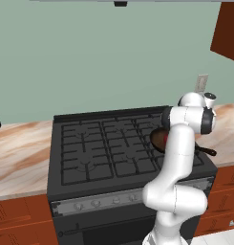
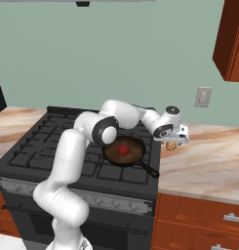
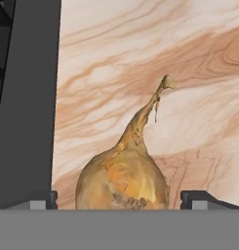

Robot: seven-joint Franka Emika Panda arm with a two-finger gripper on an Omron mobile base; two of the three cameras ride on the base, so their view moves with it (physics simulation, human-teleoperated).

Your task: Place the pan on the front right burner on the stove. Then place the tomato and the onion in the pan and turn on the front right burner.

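The onion (image 3: 122, 178) lies on the marbled tabletop (image 3: 189, 73), just beside the right edge of the stove (image 1: 90, 158), with its round belly toward the camera on the hand and its thin dried tip pointing away. It looks small, light and firm, a stiff bulb that should not squash under a moderate squeeze. Its papery skin is probably smooth and a little slippery, and the rounded shape could roll or squirt out if pinched off centre. The best hold is likely across the widest part of the belly, low and level, never on the tapering neck, which is thin and would probably bend or tear.

The claw (image 3: 119, 197) stands wide open, one tip on each side of the bulb, not yet touching it as far as the hand view shows. In the right base view the claw (image 2: 175, 139) hangs over the onion (image 2: 170, 145) at the tabletop's edge.

Nearby, the pan (image 2: 124, 151) already sits on the front right burner (image 2: 135, 171), its handle pointing toward the stove's front right corner, and the tomato (image 2: 123, 149) rests inside it. The onion is apparently the next thing to go in.
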